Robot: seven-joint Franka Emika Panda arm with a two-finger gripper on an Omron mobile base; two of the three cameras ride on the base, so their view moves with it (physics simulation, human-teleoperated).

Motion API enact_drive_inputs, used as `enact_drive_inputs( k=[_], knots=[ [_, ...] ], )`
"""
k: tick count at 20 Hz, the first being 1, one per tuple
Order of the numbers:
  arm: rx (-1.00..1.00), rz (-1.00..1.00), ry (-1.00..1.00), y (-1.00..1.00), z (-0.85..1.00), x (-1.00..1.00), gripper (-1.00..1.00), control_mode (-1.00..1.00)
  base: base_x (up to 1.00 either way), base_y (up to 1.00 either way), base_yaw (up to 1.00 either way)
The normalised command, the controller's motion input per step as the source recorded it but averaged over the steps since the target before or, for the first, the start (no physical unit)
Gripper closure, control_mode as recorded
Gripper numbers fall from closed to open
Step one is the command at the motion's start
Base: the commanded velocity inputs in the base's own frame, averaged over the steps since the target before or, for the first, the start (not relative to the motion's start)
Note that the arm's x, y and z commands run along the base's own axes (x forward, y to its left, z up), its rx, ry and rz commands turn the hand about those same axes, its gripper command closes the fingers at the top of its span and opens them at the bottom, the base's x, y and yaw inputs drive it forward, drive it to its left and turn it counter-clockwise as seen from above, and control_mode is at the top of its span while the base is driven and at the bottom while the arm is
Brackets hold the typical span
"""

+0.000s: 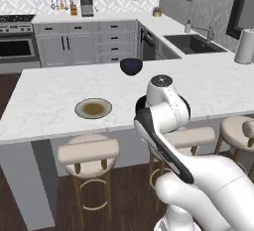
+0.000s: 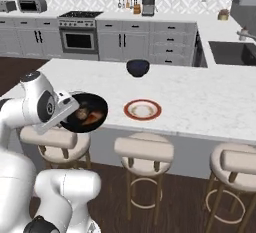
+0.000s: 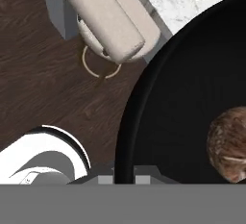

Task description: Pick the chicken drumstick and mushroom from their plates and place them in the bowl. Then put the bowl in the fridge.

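The bowl (image 2: pixel 85 113) is a glossy, deep, round black vessel, held off the near edge of the table (image 2: pixel 200 102) at the left of the right base view. It hangs over a stool, and the gripper (image 3: pixel 126 177) is closed on its rim at the bottom of the hand view. Inside it lie the orange-brown chicken drumstick (image 2: pixel 91 117) and a small rounded brownish mushroom (image 2: pixel 81 113), close together; in the hand view a mottled brown lump shows at the right of the bowl's dark interior.

The table is white marble with faint grey veining. Two flat round plates rest on it: a grey-olive plate (image 1: pixel 93 108) with a brownish centre, left of middle in the left base view, and a red-rimmed white plate (image 2: pixel 142 110) at the centre of the right base view. A second dark bowl (image 2: pixel 138 67) stands farther back on the table. Three round padded beige stools (image 2: pixel 144 149) line the near side.

The white arm is folded tightly, its elbow raised and the wrist turned down beside the table edge.
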Motion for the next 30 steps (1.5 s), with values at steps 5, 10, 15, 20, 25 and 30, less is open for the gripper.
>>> enact_drive_inputs(
  k=[5, 10, 15, 20, 25, 30],
  knots=[
    [0.00, 0.00, 0.00, 0.00, 0.00, 0.00, 1.00, 1.00, -0.21, 1.00, 0.00],
    [0.00, 0.00, 0.00, 0.00, 0.00, 0.00, 1.00, 1.00, 0.00, 1.00, 0.00],
    [0.00, 0.00, 0.00, 0.00, 0.00, 0.00, 1.00, 1.00, 0.01, 1.00, 0.00],
    [0.00, 0.00, 0.00, 0.00, 0.00, 0.00, 1.00, 1.00, 0.12, 1.00, 0.00],
    [0.00, 0.00, 0.00, 0.00, 0.00, 0.00, 1.00, 1.00, 0.38, 1.00, 0.00],
    [0.00, 0.00, 0.00, 0.00, 0.00, 0.00, 1.00, 1.00, 0.91, 1.00, -0.01]
  ],
)
